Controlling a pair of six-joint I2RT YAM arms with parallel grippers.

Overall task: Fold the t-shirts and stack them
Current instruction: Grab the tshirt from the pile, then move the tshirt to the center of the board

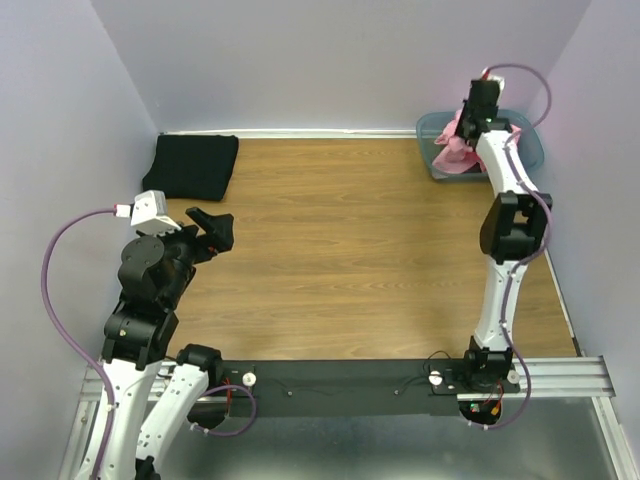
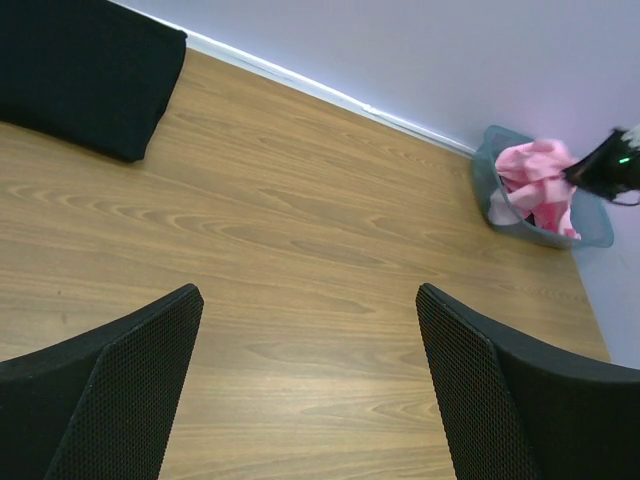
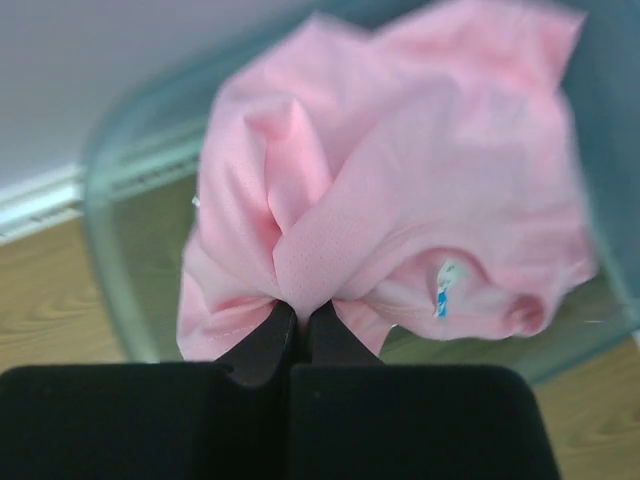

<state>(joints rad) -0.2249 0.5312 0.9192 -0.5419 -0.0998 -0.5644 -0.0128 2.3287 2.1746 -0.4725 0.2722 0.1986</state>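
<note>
Over the corner bin, right hand pinching the pink shirt inside, left hand spread wide

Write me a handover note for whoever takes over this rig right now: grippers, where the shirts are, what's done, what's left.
Left gripper: jaws open, holding nothing, above the table.
Right gripper: jaws shut on the pink shirt, which is bunched in the bin at the far right.
Black shirt: looks folded, lying flat at the far left corner.
Done: the black one, apparently.
Left: bring the pink shirt out, fold it, stack the two.
</note>
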